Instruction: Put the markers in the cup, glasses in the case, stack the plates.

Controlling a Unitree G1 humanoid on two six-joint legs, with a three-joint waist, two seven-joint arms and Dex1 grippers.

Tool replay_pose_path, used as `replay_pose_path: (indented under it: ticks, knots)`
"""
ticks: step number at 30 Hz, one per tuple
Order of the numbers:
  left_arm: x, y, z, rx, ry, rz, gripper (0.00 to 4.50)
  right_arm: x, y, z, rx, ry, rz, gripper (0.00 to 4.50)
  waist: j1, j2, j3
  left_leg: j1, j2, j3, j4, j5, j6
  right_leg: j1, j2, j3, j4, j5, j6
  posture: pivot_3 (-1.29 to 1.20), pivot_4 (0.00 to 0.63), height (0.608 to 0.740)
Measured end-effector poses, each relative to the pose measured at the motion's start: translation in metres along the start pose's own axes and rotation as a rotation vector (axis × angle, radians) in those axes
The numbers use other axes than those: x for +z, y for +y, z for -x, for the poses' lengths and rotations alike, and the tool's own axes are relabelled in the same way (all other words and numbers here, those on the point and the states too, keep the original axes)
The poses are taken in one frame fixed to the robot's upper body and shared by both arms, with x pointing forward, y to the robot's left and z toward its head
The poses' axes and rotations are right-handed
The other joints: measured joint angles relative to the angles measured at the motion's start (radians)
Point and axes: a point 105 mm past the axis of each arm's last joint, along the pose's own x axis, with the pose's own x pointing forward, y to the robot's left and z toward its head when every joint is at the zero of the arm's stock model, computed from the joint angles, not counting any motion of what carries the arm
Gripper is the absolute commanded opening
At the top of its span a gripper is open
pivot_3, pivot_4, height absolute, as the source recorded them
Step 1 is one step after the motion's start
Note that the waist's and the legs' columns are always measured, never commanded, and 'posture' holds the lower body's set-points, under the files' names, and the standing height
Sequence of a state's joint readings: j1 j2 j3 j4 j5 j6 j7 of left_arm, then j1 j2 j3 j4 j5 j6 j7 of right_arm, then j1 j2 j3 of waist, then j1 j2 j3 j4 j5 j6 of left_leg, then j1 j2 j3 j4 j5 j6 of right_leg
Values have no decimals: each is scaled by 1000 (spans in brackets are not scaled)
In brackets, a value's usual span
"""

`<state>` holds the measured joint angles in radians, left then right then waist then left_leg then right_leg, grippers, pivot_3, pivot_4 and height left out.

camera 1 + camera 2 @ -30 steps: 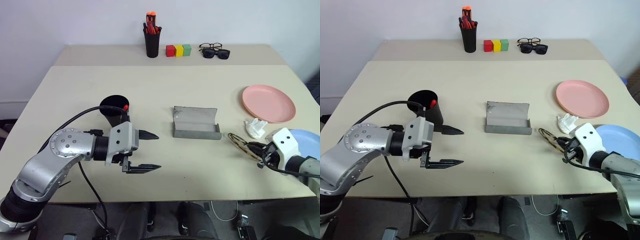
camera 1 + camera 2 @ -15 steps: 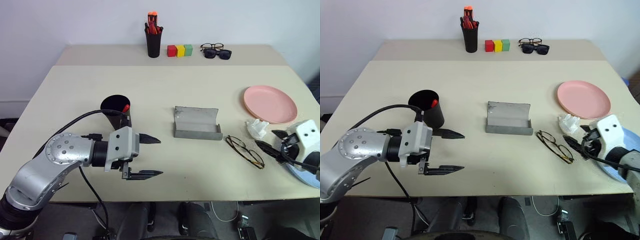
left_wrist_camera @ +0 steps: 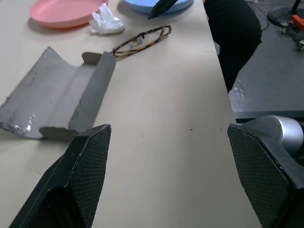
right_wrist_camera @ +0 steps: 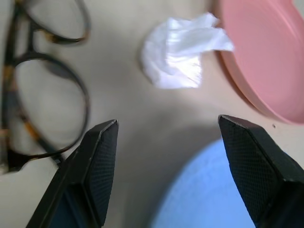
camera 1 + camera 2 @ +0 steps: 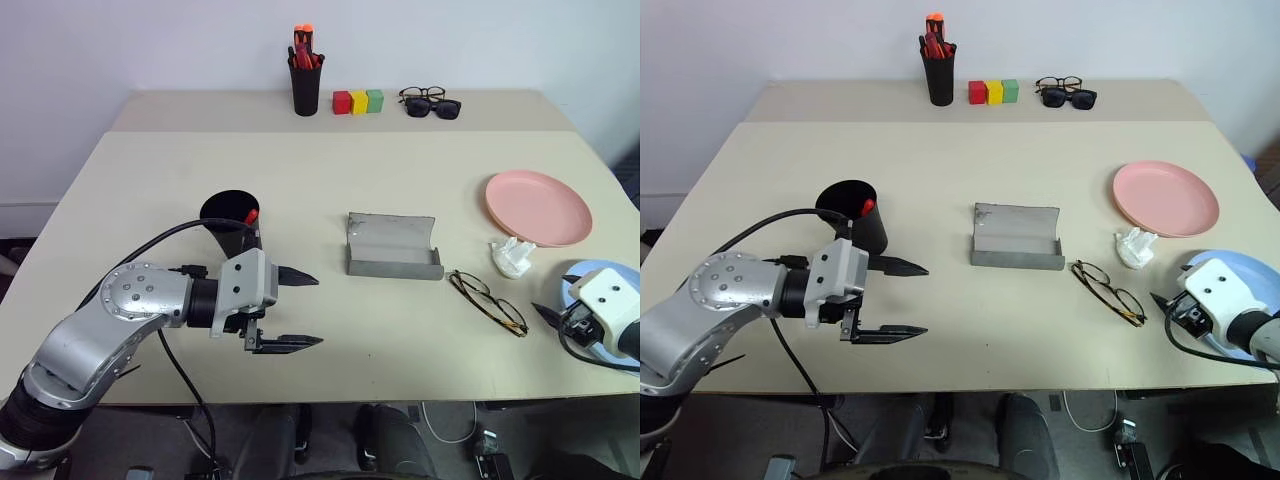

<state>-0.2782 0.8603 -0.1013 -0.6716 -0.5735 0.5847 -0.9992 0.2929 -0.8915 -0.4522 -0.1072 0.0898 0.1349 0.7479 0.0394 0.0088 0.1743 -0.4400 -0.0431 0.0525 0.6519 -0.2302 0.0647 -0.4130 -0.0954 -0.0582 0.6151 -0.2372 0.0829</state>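
Right gripper (image 5: 1167, 306) has let go of the glasses (image 5: 1107, 292), jaws released.

At the counter's (image 5: 300, 180) far edge: black holder of orange-red pens (image 5: 305, 70), red, yellow and green blocks (image 5: 358, 101), two dark glasses (image 5: 430, 103). Near the right edge, crumpled white tissue (image 5: 512, 255).

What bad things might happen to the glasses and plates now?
The glasses lie loose on the table, outside the open case, so they might get scratched or bent when picked up again. The open right gripper sits over the blue plate and could nudge it off the near table edge.
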Motion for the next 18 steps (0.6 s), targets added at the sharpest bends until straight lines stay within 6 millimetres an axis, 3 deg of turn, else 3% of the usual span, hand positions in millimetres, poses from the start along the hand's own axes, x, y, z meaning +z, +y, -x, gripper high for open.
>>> replay_pose_path:
  ticks: [7, 10, 14, 18]
  knots:
    - [0, 2, 1, 11, 1, -23, 3999, 1, 26, 6, 150, 4, 78, 3401, -1, 1, 0, 2, 0, 0, 0, 0, 0, 1, 0, 0, 0, 0, 0, 0, 150, 740]
    - [0, 3, 1, 13, 2, -21, 3999, 8, 36, 9, 207, -16, 34, 3401, -1, 0, 0, 2, 1, 0, -1, 0, 0, 2, 0, 0, 0, 0, 0, 0, 150, 740]
    - [-2, 5, 2, 16, 5, -14, 3999, 35, 47, 8, 245, -136, -115, 3401, -2, 0, 0, 2, 1, 0, -1, 0, 0, 2, 0, 0, 0, 0, 0, 0, 150, 740]
    - [-1, 5, 1, 12, 4, -18, 3999, 63, 40, 6, 229, -248, -193, 3401, -1, 0, 0, 3, 1, 0, -1, 0, 0, 2, 0, 0, 0, 0, 0, 0, 150, 740]
